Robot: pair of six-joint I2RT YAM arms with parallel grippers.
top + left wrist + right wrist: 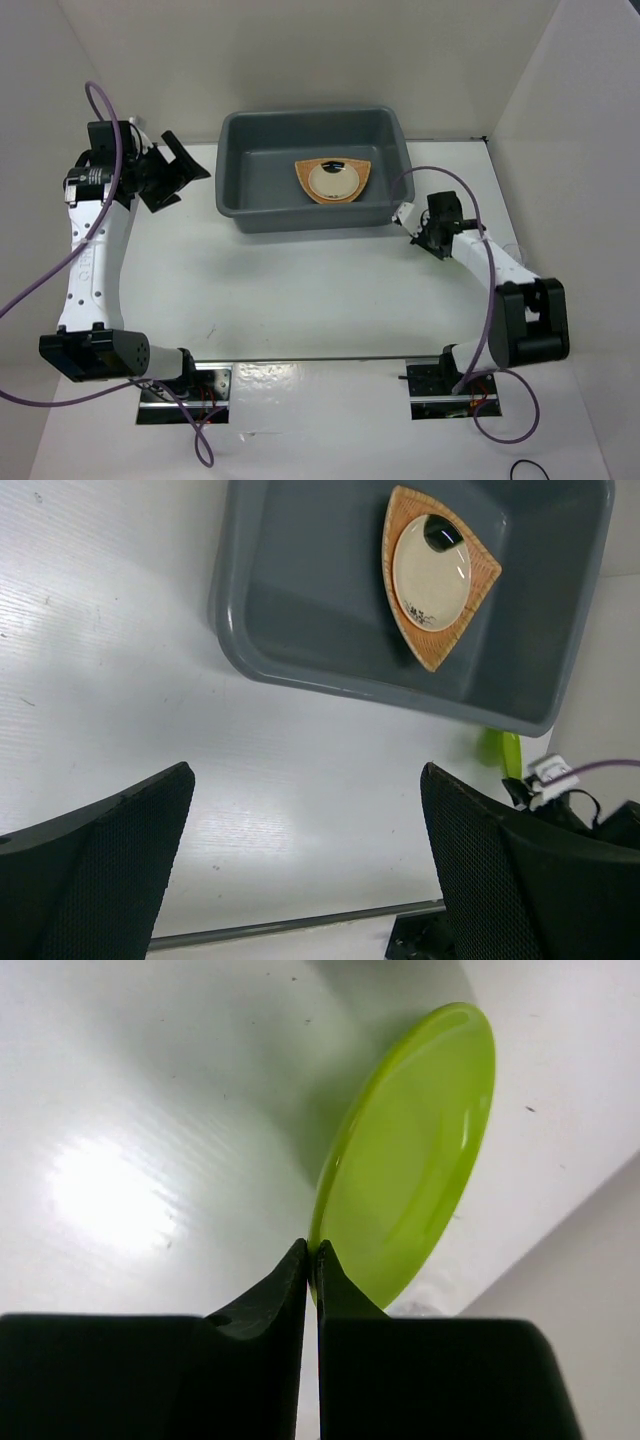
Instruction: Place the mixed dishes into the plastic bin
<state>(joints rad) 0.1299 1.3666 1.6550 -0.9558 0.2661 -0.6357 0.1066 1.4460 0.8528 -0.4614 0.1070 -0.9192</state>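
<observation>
Judging from the right wrist view, the carrying step for the lime-green dish (410, 1150) is in hand. The right hand (312, 1255) is closed down to a hairline gap, and the near rim of the dish is pinched between its fingertips. From that pinch the dish slants up and away from the hand, steeply tilted above the table (120, 1080), on which its shadow falls. Whether its far edge touches the table cannot be told. Just beyond the hand, in the overhead view, a corner of the plastic bin (265, 165) is seen, with the hand outside its wall. Farther in, on the bin's floor, the orange-brown plate (362, 176) is laid flat with the cream plate (333, 180) stacked on it. Past the bin's far end, the left hand (178, 172) is held wide open and empty. For the next move, the dish needs to be raised over the rim, carried inward and released over the stacked plates.
</observation>
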